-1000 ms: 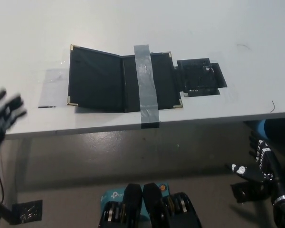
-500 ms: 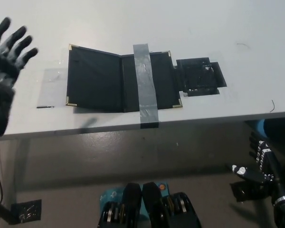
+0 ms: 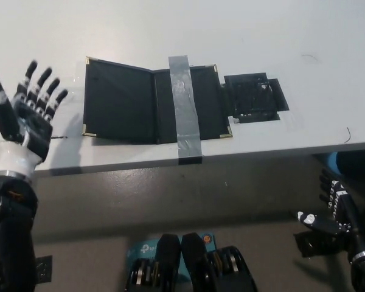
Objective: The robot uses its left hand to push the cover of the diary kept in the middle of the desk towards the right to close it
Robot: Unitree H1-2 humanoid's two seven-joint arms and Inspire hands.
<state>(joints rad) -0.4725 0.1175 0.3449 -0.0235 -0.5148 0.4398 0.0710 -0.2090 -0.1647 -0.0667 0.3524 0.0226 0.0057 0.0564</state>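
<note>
Lying open, diary [image 3: 152,102]: black, spread flat on the white table [image 3: 170,30] near its front edge, at the centre of the view.
Cover: left cover [image 3: 118,100] lies flat toward 9 o'clock, with metal corner caps at its outer corners; not yet folded over.
Tape: grey tape strip [image 3: 185,106] runs from 12 to 6 o'clock across the diary's right half and wraps over the table's front edge.
Black patch: a dark taped patch [image 3: 255,97] sits on the table just beside the diary's right edge, at 3 o'clock from it.
Left hand: left hand [image 3: 27,115] is at 9 o'clock from the diary, over the table's left front corner, palm facing the camera, fingers spread and pointing toward 12 o'clock; released, grasping nothing, apart from the cover.
Right hand: right hand [image 3: 331,210] rests below the table's edge at 5 o'clock of the view, well apart from the diary; fingers apart, holding nothing.
Floor: grey floor [image 3: 170,201] shows below the table's front edge.
</note>
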